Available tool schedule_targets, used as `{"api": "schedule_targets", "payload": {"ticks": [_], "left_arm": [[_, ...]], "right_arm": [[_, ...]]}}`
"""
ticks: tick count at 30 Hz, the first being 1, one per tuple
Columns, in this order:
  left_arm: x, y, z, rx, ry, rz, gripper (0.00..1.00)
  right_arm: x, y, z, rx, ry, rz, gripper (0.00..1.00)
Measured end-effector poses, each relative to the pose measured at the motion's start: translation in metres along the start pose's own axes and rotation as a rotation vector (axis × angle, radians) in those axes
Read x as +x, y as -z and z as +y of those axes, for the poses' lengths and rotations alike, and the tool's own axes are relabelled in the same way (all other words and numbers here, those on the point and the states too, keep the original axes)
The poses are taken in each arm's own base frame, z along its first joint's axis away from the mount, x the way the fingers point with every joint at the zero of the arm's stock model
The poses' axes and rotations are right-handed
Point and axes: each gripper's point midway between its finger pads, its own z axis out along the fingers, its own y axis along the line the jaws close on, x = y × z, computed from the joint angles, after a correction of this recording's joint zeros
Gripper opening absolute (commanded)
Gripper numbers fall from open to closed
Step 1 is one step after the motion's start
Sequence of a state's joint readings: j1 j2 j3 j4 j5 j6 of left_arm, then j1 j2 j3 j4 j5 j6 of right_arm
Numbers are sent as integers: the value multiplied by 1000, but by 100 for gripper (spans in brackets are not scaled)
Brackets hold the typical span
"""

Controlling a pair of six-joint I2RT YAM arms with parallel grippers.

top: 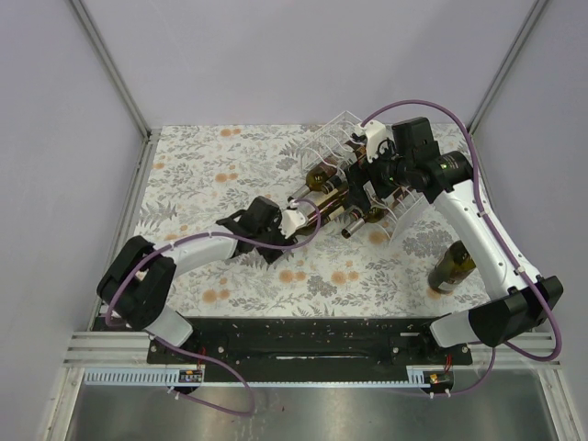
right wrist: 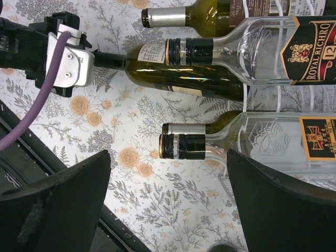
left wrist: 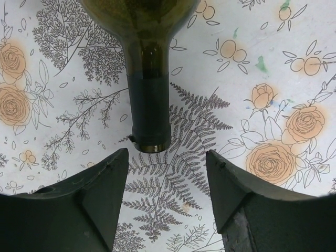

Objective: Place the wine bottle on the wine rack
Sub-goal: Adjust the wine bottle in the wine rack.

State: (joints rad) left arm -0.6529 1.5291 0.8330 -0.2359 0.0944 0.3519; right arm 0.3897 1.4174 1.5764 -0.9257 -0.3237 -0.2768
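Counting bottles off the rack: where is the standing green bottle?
Top view: the standing green bottle is at right, beside the right arm, in front of the wine rack.

This is a robot test cell in a lab, not a home or a shop. The wine rack [top: 342, 133] stands on a worktop [top: 207, 165] spread with a floral-printed cloth. Behind the rack and to both sides of it rise plain pale panels [top: 303, 55] framed by bare aluminium posts [top: 108, 64]. Nearer the camera than the rack, a black base plate [top: 303, 335] carries the left arm [top: 197, 246] and the right arm [top: 482, 239], bolted side by side. Nearer still runs a slotted white cable duct [top: 303, 375]. Purple cables [right wrist: 48, 84] loop along the arms.
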Motion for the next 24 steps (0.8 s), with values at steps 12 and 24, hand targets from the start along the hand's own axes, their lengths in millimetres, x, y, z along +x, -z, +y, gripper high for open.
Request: {"api": "schedule_targets", "payload": {"ticks": [12, 24], "left_arm": [[0, -13, 7, 60, 28, 61, 58], [0, -19, 8, 75, 31, 96, 45]], "right_arm": [[0, 0, 0, 0, 7, 0, 100], [0, 0, -1, 0, 15, 0, 99]]}}
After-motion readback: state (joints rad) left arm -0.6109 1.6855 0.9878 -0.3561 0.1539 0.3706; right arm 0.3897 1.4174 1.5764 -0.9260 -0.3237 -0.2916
